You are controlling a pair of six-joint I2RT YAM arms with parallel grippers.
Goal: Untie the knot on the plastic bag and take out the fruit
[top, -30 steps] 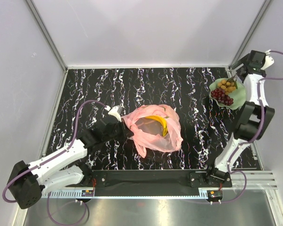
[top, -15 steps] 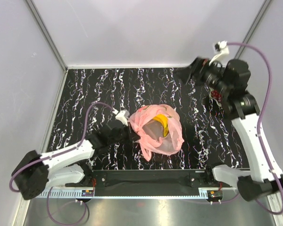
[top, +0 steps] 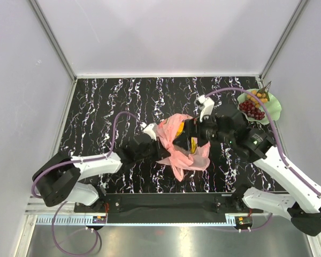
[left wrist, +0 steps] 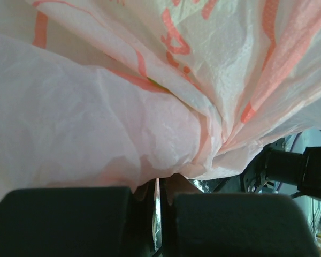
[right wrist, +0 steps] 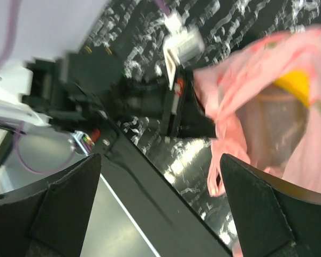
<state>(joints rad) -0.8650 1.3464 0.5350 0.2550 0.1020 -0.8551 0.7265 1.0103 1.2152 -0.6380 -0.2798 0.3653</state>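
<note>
The left hand (top: 158, 148) is pressed together on a fold of the plastic bag (top: 186, 156), pinching its left edge. The right hand (top: 188, 131) is spread wide just over the bag's mouth, where a yellow banana (top: 193, 144) shows. The bag lies mid-table (top: 107, 101). Grapes (top: 251, 110) and small brown fruits (top: 258, 96) sit on the green plate (top: 274, 108) at the far right.

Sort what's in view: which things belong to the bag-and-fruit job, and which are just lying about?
Job: pink bag, banana inside it, grapes, brown fruits, green plate under them, left fingers shut on the bag, right fingers open.
Lying about: black mounting bar.
</note>
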